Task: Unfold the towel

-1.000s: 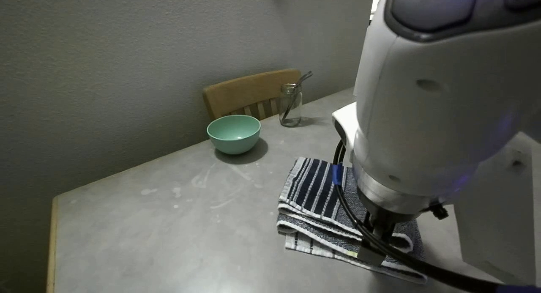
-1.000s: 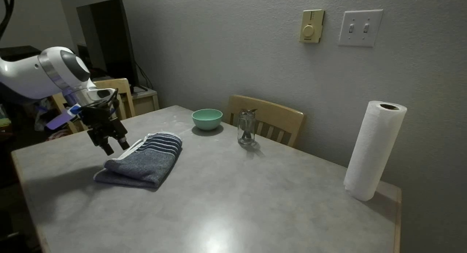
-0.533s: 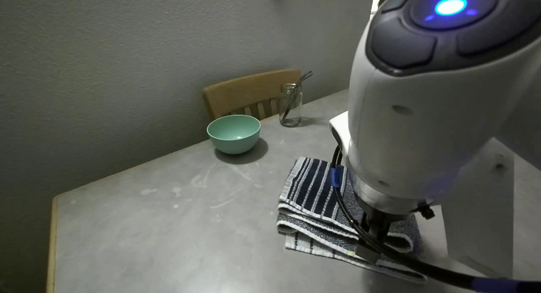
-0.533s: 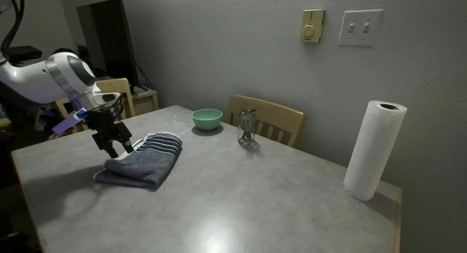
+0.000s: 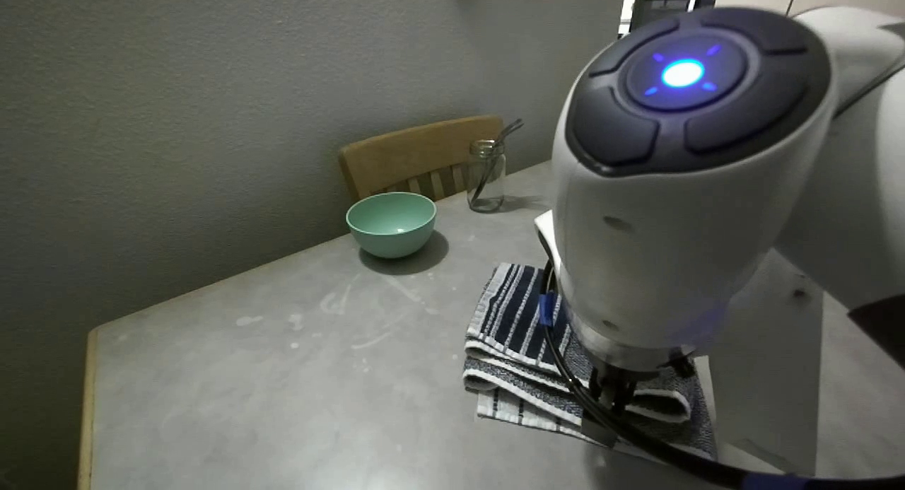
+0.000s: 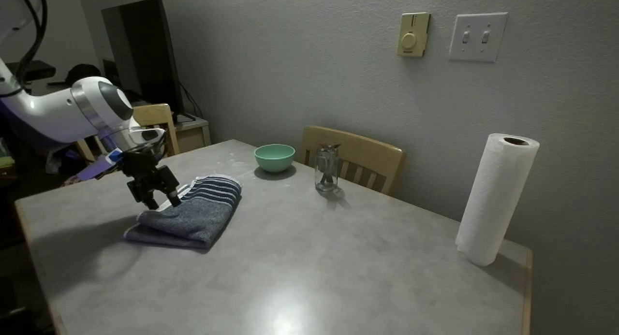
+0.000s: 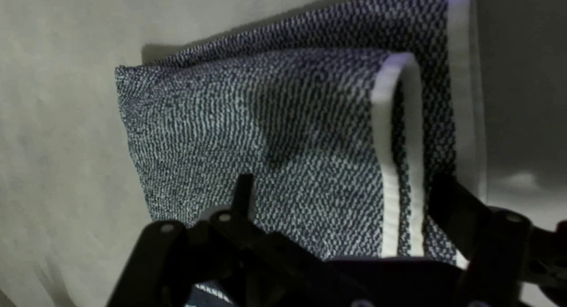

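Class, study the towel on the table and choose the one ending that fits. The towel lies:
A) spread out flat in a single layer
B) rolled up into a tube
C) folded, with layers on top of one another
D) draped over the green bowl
C: in the wrist view the towel is doubled back in a loop above another of its layers.

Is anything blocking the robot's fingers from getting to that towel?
Nothing visible is. In the wrist view, the open fingers show against the towel with nothing in between. The bowl and jar stand apart from it in both exterior views.
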Tool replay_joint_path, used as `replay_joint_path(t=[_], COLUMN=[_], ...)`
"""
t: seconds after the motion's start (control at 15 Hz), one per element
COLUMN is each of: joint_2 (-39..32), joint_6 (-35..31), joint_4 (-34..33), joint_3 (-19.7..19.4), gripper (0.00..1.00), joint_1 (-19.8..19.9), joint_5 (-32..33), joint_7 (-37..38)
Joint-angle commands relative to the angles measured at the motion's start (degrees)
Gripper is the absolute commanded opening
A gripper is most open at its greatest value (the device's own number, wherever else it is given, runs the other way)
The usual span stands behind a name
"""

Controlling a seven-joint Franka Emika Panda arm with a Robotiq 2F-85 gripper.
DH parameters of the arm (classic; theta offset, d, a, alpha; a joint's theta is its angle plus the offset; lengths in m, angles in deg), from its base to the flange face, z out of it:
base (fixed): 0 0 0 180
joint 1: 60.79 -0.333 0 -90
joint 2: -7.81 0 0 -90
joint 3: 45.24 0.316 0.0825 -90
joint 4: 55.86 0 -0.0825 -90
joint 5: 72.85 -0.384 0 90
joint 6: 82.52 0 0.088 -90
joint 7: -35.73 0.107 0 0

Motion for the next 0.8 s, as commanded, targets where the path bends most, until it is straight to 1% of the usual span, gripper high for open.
replay_joint_path(t=[0.0, 0.73], joint_2=[-1.80, -2.00], joint_6=[0.18, 0.99], joint_4=[-1.55, -1.53], joint_3=[-1.53, -2.05], gripper=[1.00, 1.00], joint_1=[-1.05, -1.42], joint_5=[0.81, 0.75], joint_7=[-0.82, -0.98])
